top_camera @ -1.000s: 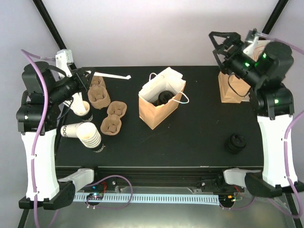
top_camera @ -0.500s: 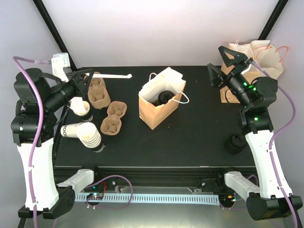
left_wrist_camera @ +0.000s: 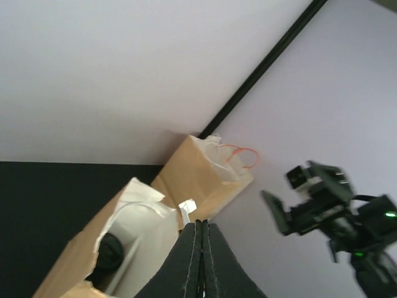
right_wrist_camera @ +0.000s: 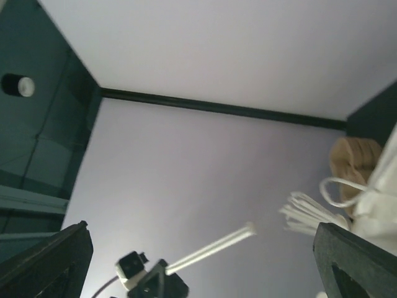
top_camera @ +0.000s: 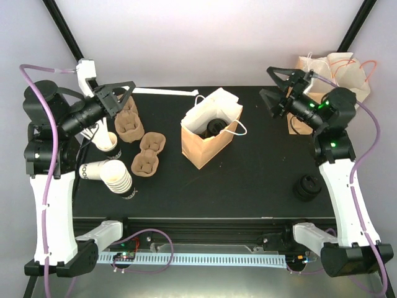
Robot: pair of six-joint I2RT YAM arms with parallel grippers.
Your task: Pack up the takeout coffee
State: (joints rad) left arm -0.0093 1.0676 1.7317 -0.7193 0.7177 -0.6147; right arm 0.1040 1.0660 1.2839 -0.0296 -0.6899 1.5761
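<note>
Left pincer [left_wrist_camera: 201, 231] is fully closed, holding a thin white stick, and raised over the left rear of the surface [top_camera: 260, 161]. Right pincer [top_camera: 267, 82] is spread wide, empty, and raised at right rear. Takeout coffee [top_camera: 307, 187] stands front right; paper bag [top_camera: 205, 149] stands centre.

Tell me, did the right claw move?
Yes. The right gripper swung left, nearer the open paper bag in the middle.

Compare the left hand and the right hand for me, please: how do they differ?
The left hand is shut, fingers pressed together; the right hand is wide open. The left hand appears to pinch a thin white stick; the right hand holds nothing. Both hover above the table, facing each other.
</note>
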